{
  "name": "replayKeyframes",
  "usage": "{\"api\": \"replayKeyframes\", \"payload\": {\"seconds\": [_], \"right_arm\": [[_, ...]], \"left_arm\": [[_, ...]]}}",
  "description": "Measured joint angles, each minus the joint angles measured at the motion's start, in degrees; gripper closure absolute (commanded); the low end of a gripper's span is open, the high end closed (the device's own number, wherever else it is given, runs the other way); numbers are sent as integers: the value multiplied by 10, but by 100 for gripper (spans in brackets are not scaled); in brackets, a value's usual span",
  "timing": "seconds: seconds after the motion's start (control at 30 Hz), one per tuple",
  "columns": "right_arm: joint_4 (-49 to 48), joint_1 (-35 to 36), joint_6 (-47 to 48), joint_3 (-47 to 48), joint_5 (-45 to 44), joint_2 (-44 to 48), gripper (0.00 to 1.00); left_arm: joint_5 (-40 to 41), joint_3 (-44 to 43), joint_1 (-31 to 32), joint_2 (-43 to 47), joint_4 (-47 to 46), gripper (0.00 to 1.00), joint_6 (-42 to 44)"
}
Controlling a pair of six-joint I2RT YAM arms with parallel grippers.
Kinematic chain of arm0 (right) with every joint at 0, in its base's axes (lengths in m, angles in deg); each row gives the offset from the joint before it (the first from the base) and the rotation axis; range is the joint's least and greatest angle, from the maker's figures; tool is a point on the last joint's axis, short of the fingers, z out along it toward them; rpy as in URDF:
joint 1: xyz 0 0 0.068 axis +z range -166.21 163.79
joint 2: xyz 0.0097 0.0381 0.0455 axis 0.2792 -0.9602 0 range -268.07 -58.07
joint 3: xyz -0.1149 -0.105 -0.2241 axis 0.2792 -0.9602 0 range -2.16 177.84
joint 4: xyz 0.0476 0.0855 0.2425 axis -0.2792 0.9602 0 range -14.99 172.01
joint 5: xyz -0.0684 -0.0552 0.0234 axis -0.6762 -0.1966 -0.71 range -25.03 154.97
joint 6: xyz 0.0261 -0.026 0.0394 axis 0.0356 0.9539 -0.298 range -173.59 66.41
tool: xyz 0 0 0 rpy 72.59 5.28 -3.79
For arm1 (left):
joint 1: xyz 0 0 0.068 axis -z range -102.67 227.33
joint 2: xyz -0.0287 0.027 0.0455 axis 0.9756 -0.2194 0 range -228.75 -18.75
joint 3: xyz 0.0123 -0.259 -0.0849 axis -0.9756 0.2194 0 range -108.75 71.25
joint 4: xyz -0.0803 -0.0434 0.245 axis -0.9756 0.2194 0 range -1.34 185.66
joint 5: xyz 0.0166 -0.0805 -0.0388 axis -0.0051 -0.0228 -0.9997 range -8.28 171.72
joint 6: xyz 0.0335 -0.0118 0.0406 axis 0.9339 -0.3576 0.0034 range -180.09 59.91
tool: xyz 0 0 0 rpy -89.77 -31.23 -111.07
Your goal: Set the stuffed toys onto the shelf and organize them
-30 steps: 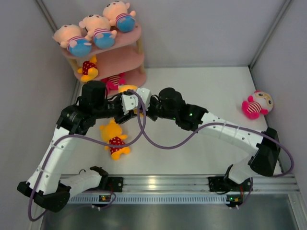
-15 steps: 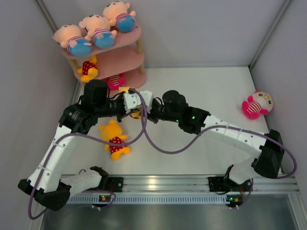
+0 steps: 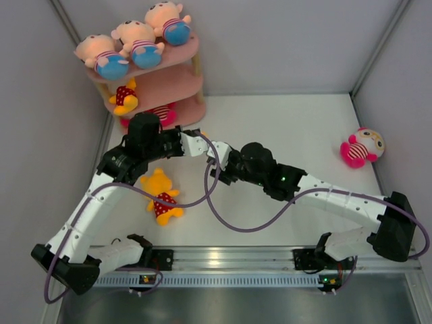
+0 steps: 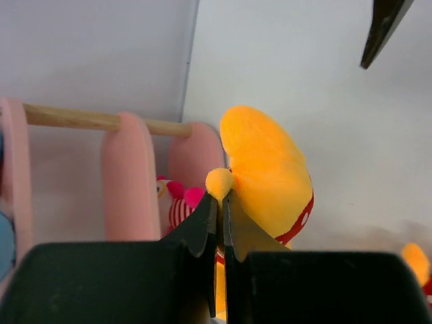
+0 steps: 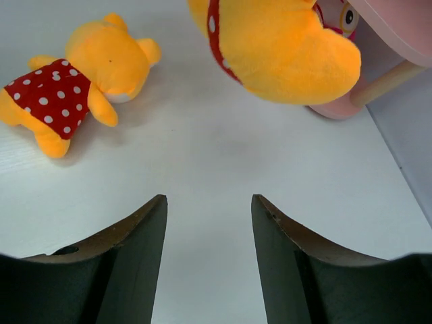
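Note:
My left gripper (image 4: 221, 202) is shut on the small tail of a yellow bear (image 4: 266, 169) in a red polka-dot outfit, holding it above the table close to the pink shelf (image 4: 128, 182). The right wrist view shows this bear (image 5: 283, 47) hanging ahead of my right gripper (image 5: 209, 202), which is open and holds nothing. In the top view both grippers meet just right of the shelf (image 3: 169, 81). Three boy dolls (image 3: 138, 44) lie on its top tier, a yellow bear (image 3: 125, 98) on the middle tier, a pink striped doll (image 3: 162, 113) at the bottom.
Another yellow bear (image 3: 160, 196) lies on the table under my left arm, and the right wrist view has it (image 5: 74, 74) at the upper left. A pink doll (image 3: 361, 147) sits at the far right by the wall. Grey walls close in both sides.
The left gripper closed on the yellow bear's tail and took it over from the right gripper. The right gripper opened, let the bear go and drew back to the right.

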Motion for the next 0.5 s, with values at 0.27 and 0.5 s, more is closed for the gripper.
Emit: {"api": "replayKeyframes", "payload": {"seconds": [0.27, 0.5], "right_arm": [[-17, -3, 8, -26, -38, 41, 46], [-25, -24, 7, -52, -64, 63, 46]], "left_arm": [[22, 19, -1, -13, -79, 100, 182], [36, 44, -23, -48, -168, 100, 297]]}}
